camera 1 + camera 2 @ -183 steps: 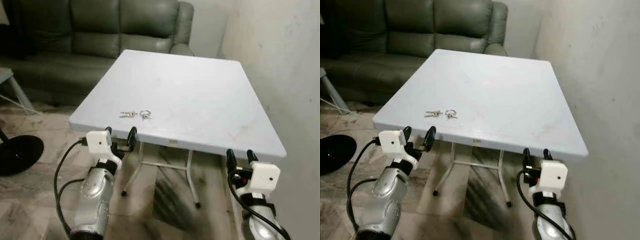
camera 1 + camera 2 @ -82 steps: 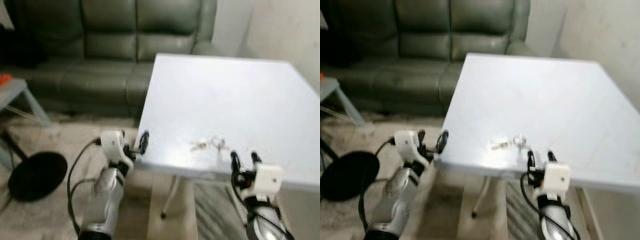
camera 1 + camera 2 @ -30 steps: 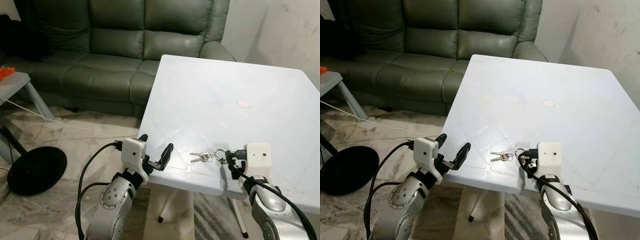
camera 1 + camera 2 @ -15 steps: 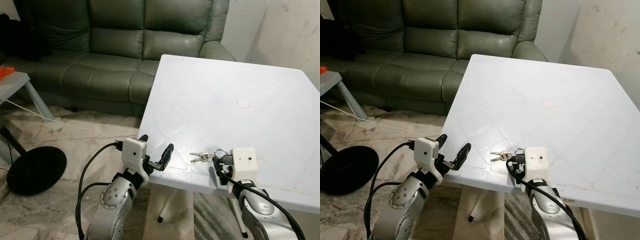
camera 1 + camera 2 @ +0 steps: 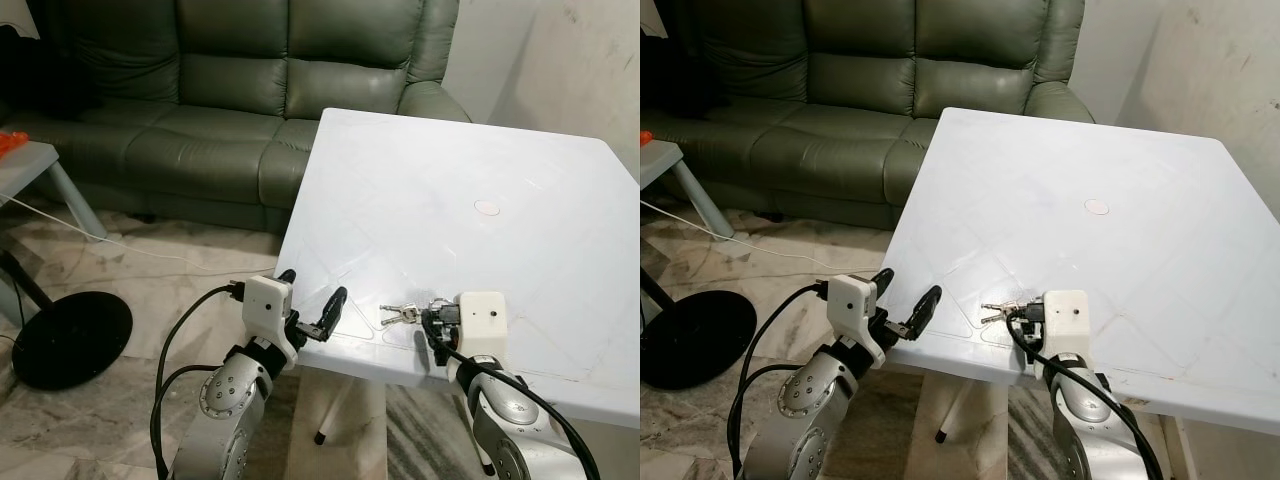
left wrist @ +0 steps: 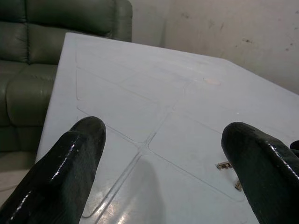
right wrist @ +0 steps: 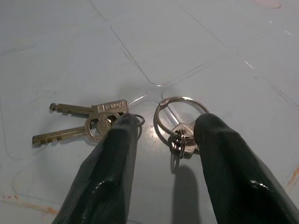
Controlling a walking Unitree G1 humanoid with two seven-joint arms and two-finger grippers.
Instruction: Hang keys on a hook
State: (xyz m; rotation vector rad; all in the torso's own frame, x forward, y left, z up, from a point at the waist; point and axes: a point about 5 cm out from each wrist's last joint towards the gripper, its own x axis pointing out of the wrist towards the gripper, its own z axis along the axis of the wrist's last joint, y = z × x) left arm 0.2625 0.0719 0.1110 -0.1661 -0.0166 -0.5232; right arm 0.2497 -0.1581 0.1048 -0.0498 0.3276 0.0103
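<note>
Right gripper (image 7: 161,128) slid left, now straddling the keys (image 7: 86,122) on the table (image 5: 480,160).
Fingers apart, gripping nothing; left gripper (image 5: 310,303) hovers wide open, empty.

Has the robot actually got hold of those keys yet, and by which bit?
Not yet. The right tool is open, its fingers straddling the key ring while the keys lie flat on the table. The left tool holds nothing.

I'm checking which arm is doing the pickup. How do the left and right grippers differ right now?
The right gripper is low over the table, fingers straddling the keys and key ring; the left gripper hovers at the table's edge, away from the keys. Both are open, holding nothing.
</note>
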